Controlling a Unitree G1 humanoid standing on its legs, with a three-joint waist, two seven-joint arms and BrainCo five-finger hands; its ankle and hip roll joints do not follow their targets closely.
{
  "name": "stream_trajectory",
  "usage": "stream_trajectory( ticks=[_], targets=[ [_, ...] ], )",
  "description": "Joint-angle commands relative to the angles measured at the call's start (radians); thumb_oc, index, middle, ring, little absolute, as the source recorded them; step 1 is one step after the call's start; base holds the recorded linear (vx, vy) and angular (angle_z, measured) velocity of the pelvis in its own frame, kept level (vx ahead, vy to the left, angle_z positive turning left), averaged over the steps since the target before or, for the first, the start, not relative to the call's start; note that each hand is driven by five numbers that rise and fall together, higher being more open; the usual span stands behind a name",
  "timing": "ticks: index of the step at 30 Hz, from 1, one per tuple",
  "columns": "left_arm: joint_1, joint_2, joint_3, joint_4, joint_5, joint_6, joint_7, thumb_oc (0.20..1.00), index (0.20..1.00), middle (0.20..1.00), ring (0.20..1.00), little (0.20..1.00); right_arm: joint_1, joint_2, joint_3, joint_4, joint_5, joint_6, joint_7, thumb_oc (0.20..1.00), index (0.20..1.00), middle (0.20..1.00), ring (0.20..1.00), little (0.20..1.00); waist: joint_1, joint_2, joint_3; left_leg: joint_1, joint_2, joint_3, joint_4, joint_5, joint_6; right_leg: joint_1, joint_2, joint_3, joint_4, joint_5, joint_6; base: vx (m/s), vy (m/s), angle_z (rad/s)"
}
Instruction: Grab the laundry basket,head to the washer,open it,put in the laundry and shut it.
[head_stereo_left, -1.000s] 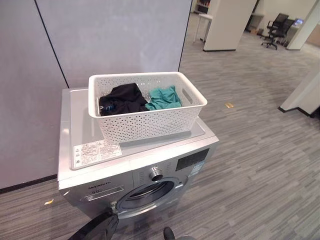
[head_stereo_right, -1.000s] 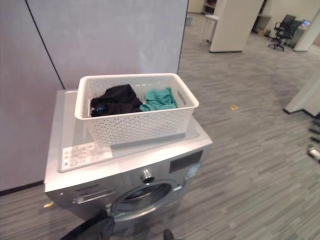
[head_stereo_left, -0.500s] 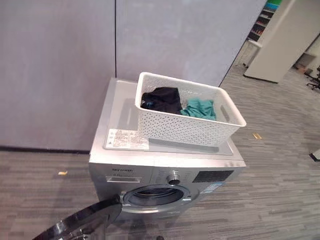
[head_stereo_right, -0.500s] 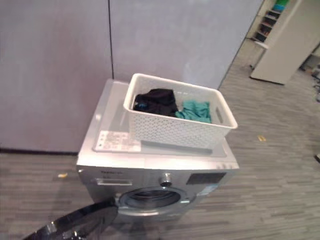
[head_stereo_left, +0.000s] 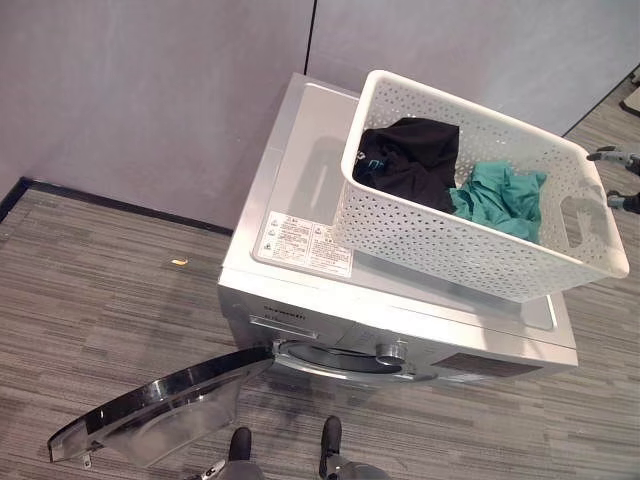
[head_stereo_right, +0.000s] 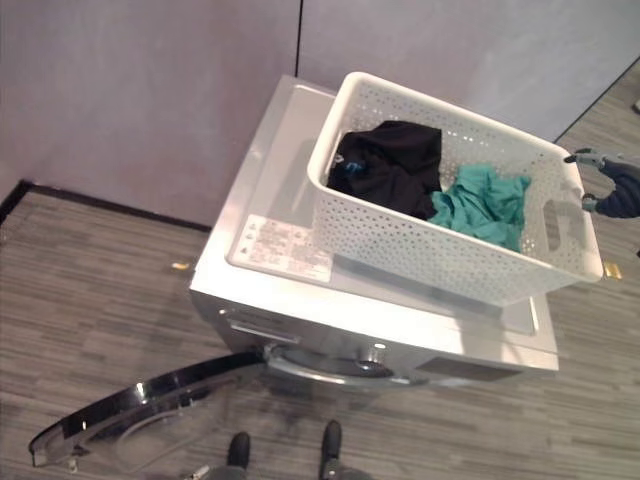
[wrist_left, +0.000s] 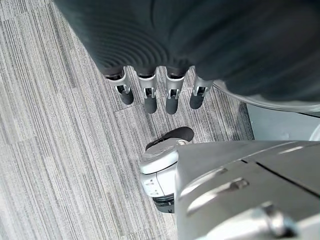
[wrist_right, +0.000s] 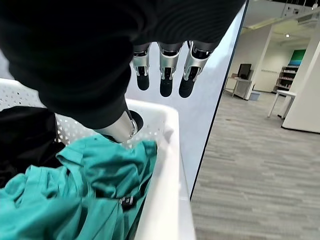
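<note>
A white perforated laundry basket (head_stereo_left: 470, 250) stands on top of the silver washer (head_stereo_left: 300, 150), reaching past its right side. Inside lie a black garment (head_stereo_left: 410, 160) and a teal garment (head_stereo_left: 500, 195). The washer's round door (head_stereo_left: 160, 410) hangs wide open at the lower left, leaving the drum opening (head_stereo_left: 340, 360) uncovered. My right hand (head_stereo_right: 612, 185) hovers at the basket's right end, open; in the right wrist view its straight fingers (wrist_right: 165, 67) are above the teal garment (wrist_right: 75, 200) and the basket's rim (wrist_right: 167, 165). My left hand (wrist_left: 150, 97) hangs open over the floor beside the washer's front.
A grey partition wall (head_stereo_left: 150, 80) stands right behind the washer. Striped grey floor (head_stereo_left: 90, 300) lies in front and to the left, with a small yellow scrap (head_stereo_left: 178, 262) on it. The open door juts out over the floor at the front left.
The camera has swung left and tilted down, so the washer and basket now show from above. My right hand has come into view at the basket's right end.
</note>
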Motion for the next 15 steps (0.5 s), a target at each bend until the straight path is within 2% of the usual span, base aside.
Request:
stream_trajectory(
  ticks=[1,10,15],
  targets=[
    [-0.013,-0.025,-0.026,0.051,-0.041,-0.001,-0.005,1.0,1.0,1.0,1.0,1.0,-0.076,-0.002,-0.008,-0.008,0.02,0.007,-0.015,1.0,1.0,1.0,1.0,1.0,0.022,0.025,-0.01,-0.022,0.031,-0.049,-0.081,0.099,-0.019,0.044,-0.002,-0.029,0.037,-0.075,0.039,0.04,-0.018,0.15],
    [-0.023,-0.019,-0.03,0.047,-0.04,-0.007,0.004,1.0,1.0,1.0,1.0,1.0,-0.064,0.042,-0.015,-0.119,0.056,0.0,0.001,1.0,1.0,1.0,1.0,1.0,0.039,0.017,-0.017,-0.031,0.019,-0.077,-0.081,0.094,-0.015,0.057,-0.011,-0.058,0.036,-0.083,0.044,0.02,-0.003,0.14],
    [-0.021,-0.01,-0.022,0.045,-0.037,-0.01,0.004,1.0,1.0,1.0,1.0,1.0,-0.081,0.066,-0.015,-0.136,0.022,-0.001,-0.022,1.0,1.0,1.0,1.0,1.0,0.056,0.008,-0.016,-0.036,0.014,-0.086,-0.081,0.092,-0.012,0.059,-0.015,-0.069,0.034,-0.083,0.046,0.0,0.0,0.0]
  ],
)
